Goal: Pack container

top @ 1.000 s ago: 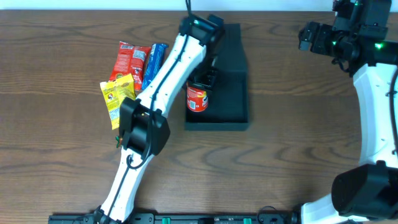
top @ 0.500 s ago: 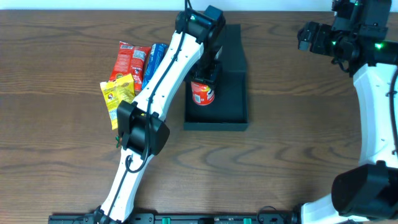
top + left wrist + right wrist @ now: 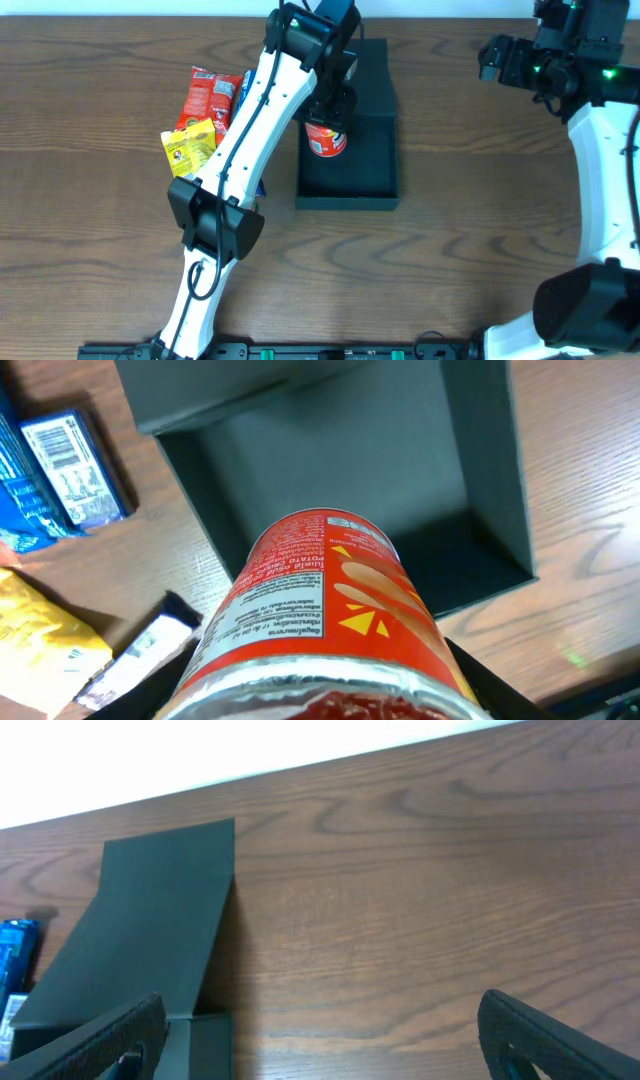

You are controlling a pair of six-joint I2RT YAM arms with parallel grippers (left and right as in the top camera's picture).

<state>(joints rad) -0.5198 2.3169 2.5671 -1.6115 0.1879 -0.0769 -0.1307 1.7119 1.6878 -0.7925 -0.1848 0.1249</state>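
Observation:
My left gripper [image 3: 328, 108] is shut on a red snack can [image 3: 325, 138] and holds it over the left part of the black container [image 3: 372, 172]. In the left wrist view the can [image 3: 320, 600] fills the middle, its foil rim nearest the camera, with black fingers [image 3: 490, 682] on both sides. Beyond it lies the container's open tray [image 3: 400, 460]. My right gripper [image 3: 490, 58] hangs open at the far right, away from the container. Its wrist view shows the container's raised lid [image 3: 150, 910] to the left of the open gripper [image 3: 320, 1040].
Left of the container lie a red packet [image 3: 205, 98], a yellow packet [image 3: 190, 150] and a blue packet [image 3: 70, 470], which my left arm partly hides from overhead. A small white and black packet [image 3: 140, 660] lies by the container's near left corner.
My left gripper has lifted the can nearly straight up, higher over the container's tray. The right arm has not moved.

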